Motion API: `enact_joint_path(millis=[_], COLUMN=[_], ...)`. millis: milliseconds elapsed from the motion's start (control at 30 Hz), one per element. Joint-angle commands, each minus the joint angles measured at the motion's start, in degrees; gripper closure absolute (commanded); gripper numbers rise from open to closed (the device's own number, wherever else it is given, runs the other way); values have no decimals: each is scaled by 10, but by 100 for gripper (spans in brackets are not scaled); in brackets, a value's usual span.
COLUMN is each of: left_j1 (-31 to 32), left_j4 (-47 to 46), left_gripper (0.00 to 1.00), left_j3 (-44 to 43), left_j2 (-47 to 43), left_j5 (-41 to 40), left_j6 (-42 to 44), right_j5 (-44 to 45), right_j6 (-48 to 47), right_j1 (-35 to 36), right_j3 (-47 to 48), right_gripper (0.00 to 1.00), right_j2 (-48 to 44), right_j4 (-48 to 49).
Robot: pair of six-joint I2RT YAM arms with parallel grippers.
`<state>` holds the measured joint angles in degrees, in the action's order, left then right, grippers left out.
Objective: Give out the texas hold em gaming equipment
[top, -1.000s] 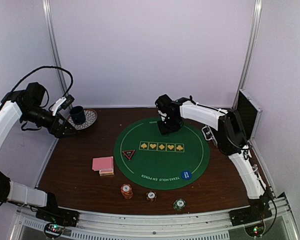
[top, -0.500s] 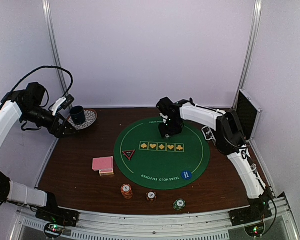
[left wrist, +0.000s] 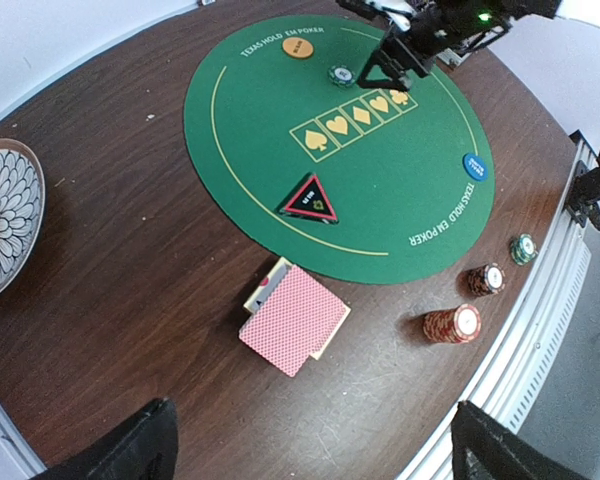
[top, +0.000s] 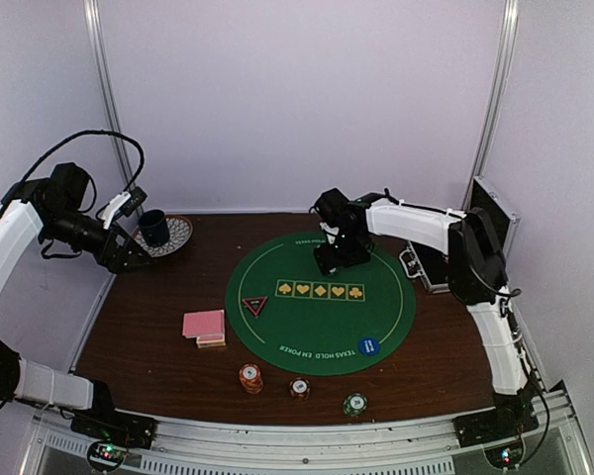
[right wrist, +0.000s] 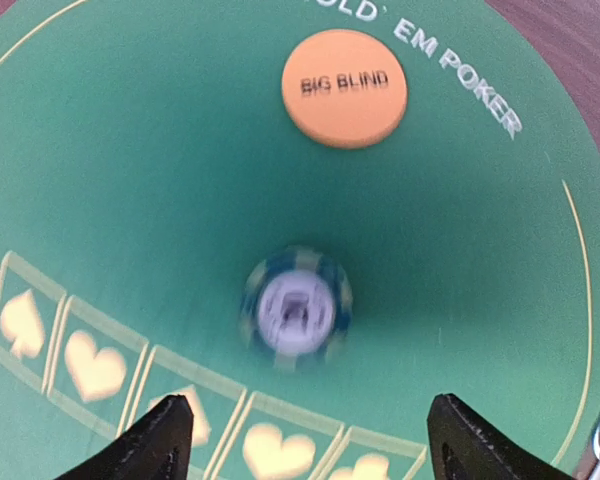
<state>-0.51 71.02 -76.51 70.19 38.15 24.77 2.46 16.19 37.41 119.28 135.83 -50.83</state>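
My right gripper [top: 331,263] is open over the far part of the round green mat [top: 386,297]. In the right wrist view [right wrist: 305,445] its fingers stand apart, above and clear of a blurred blue-green striped chip [right wrist: 295,308] lying on the mat. An orange "BIG BLIND" disc [right wrist: 344,87] lies beyond the chip. My left gripper [left wrist: 310,455] is open and empty, high at the far left [top: 129,257]. The pink-red-backed cards [top: 205,326] lie left of the mat. A red triangle [top: 254,305] and a blue disc [top: 368,346] lie on the mat. Three chip stacks [top: 249,377] [top: 299,387] [top: 354,404] stand near the front edge.
A dark blue cup [top: 155,228] stands on a patterned plate [top: 181,234] at the far left. The silver-and-black case [top: 490,226] stands open at the far right edge. A row of card-suit boxes [top: 320,291] is printed across the mat.
The right arm's elbow has swung to the right and its gripper has shifted slightly right over the mat. The left arm has not moved.
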Motion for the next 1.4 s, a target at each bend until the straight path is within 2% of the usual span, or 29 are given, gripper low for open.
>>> enact_joint_path(millis=[0,167,267,467,800,967,1367], left_j1=[3,3,3,3,3,3,3], left_j4=[-7,-6,-6,-14,-14,-14,-10], left_gripper=[2,2,2,2,2,2,3], left_j3=[-11,-6,-8,-16,-20,-19,-20], left_j2=[-13,-12,-9,-3,-2,-2,-5], left_j5=[1,-4,-5,1,2,3,-2], left_j6=[0,5,8,-2,-6,-6,-4], right_j5=[27,29,-2,-46,-99,-97,-92], right_j6=[3,43,81,177,207,200,200], right_j1=[53,133,183,259,308,321,349], right_j3=[-165,-382,-494,-623,-679,-675,-665], right_gripper=[12,10,10,11,16,18,28], right_j2=[-176,-336,-414,-495,-517,-497,-448], right_j4=[42,77,87,119,159,147,148])
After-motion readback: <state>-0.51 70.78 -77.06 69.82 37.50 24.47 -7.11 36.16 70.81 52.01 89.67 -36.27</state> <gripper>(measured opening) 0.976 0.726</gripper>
